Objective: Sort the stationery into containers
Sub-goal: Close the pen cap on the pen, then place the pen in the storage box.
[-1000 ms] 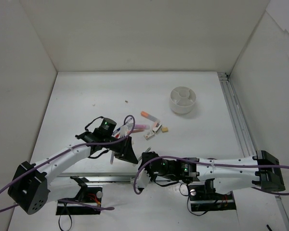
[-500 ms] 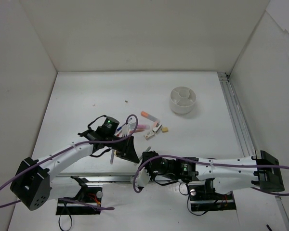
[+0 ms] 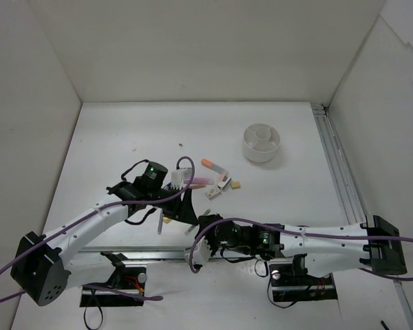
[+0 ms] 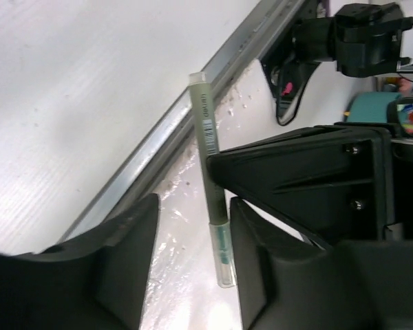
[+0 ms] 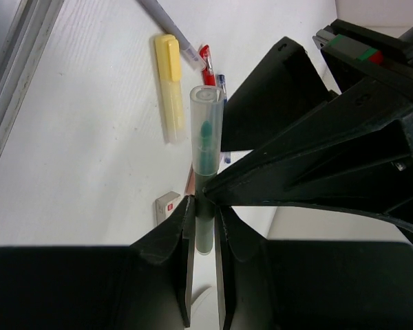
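My right gripper (image 5: 204, 206) is shut on a green pen (image 5: 206, 130) with a clear cap and holds it above the table. My left gripper (image 4: 193, 206) is open, its jaws either side of that pen's (image 4: 208, 130) capped end, not pressing it. In the top view the two grippers meet near the table's front, the left (image 3: 184, 210) beside the right (image 3: 204, 225). A yellow marker (image 5: 168, 86), a red pen (image 5: 206, 58) and a white eraser block (image 5: 166, 205) lie below. An orange marker (image 3: 210, 164), a pink marker (image 3: 201, 182) and a tan eraser (image 3: 235, 184) lie mid-table. The white compartment dish (image 3: 261, 155) stands at the back right.
An aluminium rail (image 3: 124, 251) runs along the table's near edge, seen also in the left wrist view (image 4: 158, 137). Another rail (image 3: 339, 172) runs down the right side. White walls close in the back and both sides.
The right gripper has moved a little up and left with the pen, toward the left gripper. The left wrist has shifted slightly, its jaws now around the pen.
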Controlling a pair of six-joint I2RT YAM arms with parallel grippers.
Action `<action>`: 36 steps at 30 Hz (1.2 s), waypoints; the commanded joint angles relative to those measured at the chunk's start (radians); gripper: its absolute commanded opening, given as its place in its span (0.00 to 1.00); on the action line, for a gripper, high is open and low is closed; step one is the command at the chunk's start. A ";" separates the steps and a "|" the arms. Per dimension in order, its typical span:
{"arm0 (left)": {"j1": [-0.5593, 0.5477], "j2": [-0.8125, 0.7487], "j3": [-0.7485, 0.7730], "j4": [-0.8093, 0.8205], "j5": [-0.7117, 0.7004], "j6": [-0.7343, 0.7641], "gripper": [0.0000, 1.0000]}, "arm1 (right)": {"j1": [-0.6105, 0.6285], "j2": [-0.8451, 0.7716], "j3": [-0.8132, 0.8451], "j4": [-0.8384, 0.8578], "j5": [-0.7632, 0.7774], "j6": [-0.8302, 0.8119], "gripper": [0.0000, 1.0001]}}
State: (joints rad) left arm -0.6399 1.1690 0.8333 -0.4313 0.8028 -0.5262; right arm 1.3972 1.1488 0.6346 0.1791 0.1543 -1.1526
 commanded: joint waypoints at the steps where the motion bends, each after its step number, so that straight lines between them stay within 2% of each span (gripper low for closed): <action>1: -0.033 0.001 0.130 0.230 -0.025 0.008 0.44 | 0.034 0.008 0.056 0.200 -0.216 -0.018 0.00; 7: -0.043 -0.003 0.150 0.201 -0.037 0.028 0.60 | -0.010 -0.021 0.048 0.191 -0.203 0.002 0.00; 10: -0.043 -0.025 0.150 0.200 -0.036 0.037 0.72 | -0.049 -0.044 0.040 0.183 -0.183 0.042 0.00; 11: -0.043 -0.041 0.148 0.197 -0.037 0.043 0.82 | -0.064 -0.047 0.034 0.181 -0.179 0.051 0.00; 14: -0.043 -0.081 0.150 0.206 -0.042 0.052 0.99 | -0.125 -0.052 0.025 0.197 -0.197 0.099 0.00; 21: -0.043 -0.178 0.158 0.203 -0.079 0.095 1.00 | -0.279 -0.023 0.020 0.235 -0.269 0.186 0.00; 24: -0.043 -0.216 0.181 0.128 -0.160 0.120 1.00 | -0.343 -0.015 0.040 0.263 -0.274 0.306 0.00; 30: -0.043 -0.363 0.159 0.082 -0.362 0.114 1.00 | -0.556 -0.021 0.030 0.445 -0.300 0.586 0.00; 34: -0.043 -0.483 0.113 0.059 -0.512 0.083 1.00 | -0.652 -0.008 0.050 0.476 -0.337 0.689 0.00; 36: -0.043 -0.509 0.107 0.049 -0.540 0.080 1.00 | -0.682 0.000 0.051 0.488 -0.331 0.743 0.00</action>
State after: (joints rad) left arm -0.6792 0.6922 0.9352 -0.3908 0.3752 -0.4290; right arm 0.7433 1.1381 0.6376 0.5339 -0.1402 -0.5533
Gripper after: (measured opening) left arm 0.996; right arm 0.108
